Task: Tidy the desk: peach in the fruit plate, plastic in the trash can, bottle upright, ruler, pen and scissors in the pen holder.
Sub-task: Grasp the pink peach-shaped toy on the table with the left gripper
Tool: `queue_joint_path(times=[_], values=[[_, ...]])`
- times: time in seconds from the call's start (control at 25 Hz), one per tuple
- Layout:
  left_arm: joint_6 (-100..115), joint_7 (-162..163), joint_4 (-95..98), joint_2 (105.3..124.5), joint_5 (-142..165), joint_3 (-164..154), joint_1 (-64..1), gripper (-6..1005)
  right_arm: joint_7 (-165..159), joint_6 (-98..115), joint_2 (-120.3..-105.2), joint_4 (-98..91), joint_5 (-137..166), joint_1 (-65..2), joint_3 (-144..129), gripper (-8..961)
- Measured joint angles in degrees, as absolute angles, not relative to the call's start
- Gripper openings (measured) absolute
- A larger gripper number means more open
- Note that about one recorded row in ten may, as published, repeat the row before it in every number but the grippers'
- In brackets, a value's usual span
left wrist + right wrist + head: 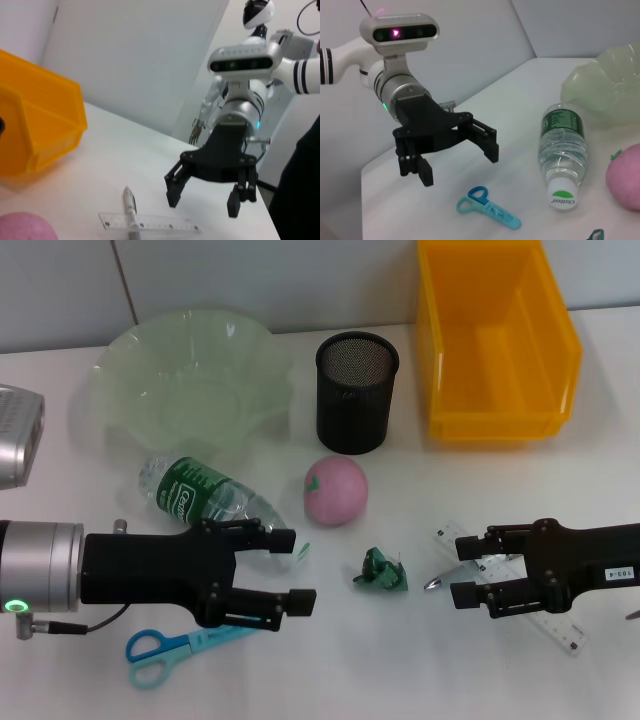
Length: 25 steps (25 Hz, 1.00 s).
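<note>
Left claw (300, 568): lower left, spread, empty, above scissors (170, 647). Right claw (464, 571): lower right, spread, empty, over ruler (512, 590) and pen (440, 581). Peach (336, 490), bottle (210, 495), plastic (381, 571) unsorted at table centre. Step: none done. Next: descend, grip.

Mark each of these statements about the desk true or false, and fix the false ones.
1. The bottle lies on its side. True.
2. The peach sits in the fruit plate. False: it rests on the desk beside the pen holder.
3. The left gripper is open. True.
4. The scissors stand in the pen holder. False: they lie flat on the desk.
5. The right gripper holds the ruler. False: it is open above it.
</note>
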<state>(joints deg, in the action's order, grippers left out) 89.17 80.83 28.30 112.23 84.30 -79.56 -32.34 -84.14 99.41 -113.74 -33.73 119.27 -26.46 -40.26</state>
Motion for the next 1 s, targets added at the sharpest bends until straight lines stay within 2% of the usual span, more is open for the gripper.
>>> queue_joint_path(times=[0.8, 1.0], values=[[89.4, 81.4, 28.9, 112.51, 86.0, -78.8, -32.5, 873, -84.1, 100.0, -113.82, -33.5, 119.6, -26.5, -40.3, 791], [88.5, 82.2, 38.6, 113.29, 87.3, -74.8, -33.9, 873, -84.1, 100.1, -113.82, -33.4, 119.7, -26.4, -40.3, 791]])
